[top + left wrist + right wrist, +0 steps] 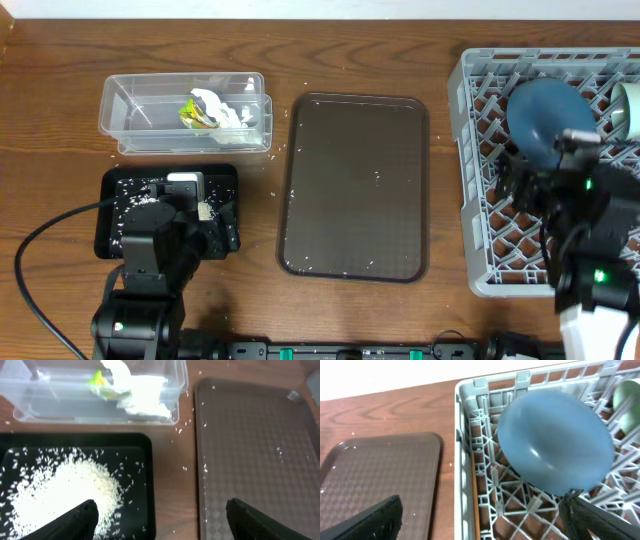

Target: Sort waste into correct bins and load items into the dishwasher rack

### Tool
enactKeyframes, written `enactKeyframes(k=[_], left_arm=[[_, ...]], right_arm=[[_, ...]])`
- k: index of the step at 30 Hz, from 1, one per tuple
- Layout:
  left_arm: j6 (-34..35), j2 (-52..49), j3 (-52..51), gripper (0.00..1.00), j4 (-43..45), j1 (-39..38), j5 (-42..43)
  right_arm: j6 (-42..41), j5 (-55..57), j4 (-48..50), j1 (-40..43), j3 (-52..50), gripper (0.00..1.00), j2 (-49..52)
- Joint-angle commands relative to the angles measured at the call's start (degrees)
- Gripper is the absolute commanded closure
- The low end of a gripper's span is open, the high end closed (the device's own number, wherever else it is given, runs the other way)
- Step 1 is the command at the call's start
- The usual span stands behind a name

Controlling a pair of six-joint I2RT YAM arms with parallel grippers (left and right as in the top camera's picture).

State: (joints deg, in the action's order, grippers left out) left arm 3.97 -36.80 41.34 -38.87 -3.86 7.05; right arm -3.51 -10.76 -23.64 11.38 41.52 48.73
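**White rice (pixel 65 490) heaped in black tray (pixel 145 442), dark blue plate (pixel 555 445) in the rack (pixel 465 435)**

Left gripper (pixel 161 510) hangs over the tray's right edge, fingers wide apart and empty. Tissue (pixel 142 402) and wrapper (pixel 100 382) lie in the clear tub (pixel 177 390). Right gripper (pixel 481 502) is spread wide too, the plate leaning among the pegs just beyond it.

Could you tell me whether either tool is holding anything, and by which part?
Neither holds anything: the left tool is open above the rice in the black tray, the right tool open before the dark blue plate in the rack.
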Motion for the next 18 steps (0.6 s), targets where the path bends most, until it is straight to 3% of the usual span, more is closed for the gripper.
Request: enactKeyframes(k=[1, 18], left_arm=[[-0.7, 0.1, -0.4, 0.12, 1.4, -0.1, -0.9], [-0.7, 0.1, -0.4, 0.1, 1.6, -0.1, -0.9]], right_arm=[[-0.3, 0.9, 0.0, 0.3, -3.3, 0.01, -3.9], [-0.3, 0.9, -19.2, 0.3, -3.9, 0.01, -5.4]])
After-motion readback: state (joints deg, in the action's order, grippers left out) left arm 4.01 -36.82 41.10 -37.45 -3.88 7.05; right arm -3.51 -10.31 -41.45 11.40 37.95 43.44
